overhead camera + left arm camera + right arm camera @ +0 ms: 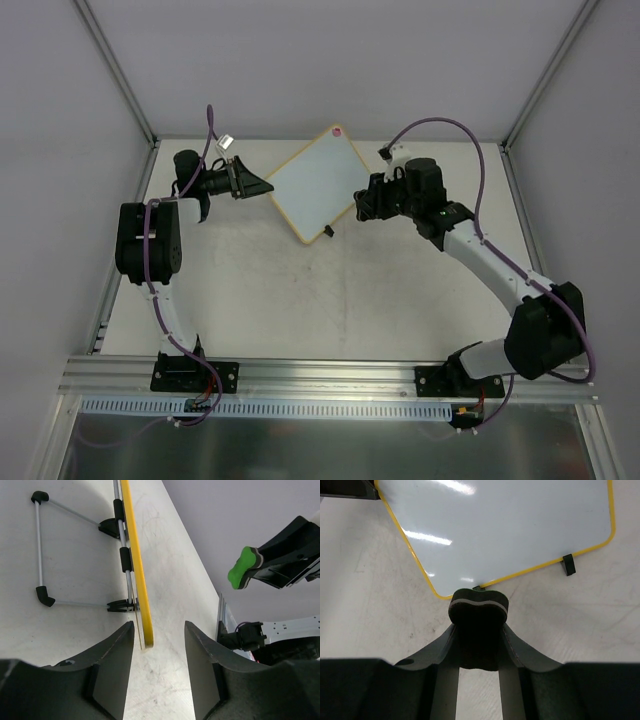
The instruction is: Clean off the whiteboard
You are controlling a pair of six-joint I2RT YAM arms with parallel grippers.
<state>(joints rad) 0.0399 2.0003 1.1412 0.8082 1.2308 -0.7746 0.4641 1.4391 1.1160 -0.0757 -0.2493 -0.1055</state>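
From above, the whiteboard (315,180) sits cornerwise at the far middle of the table (300,300), between the arms, about equally near each; the left wrist view shows the left gripper (159,627) partly open astride its yellow rim, seen edge-on; the right wrist view shows the right gripper (479,630) clamped on the eraser (479,605), the whiteboard straight ahead, just beyond it

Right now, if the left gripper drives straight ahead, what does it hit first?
The whiteboard, probably: its yellow edge sits just ahead of the left gripper, in line with its open gap.
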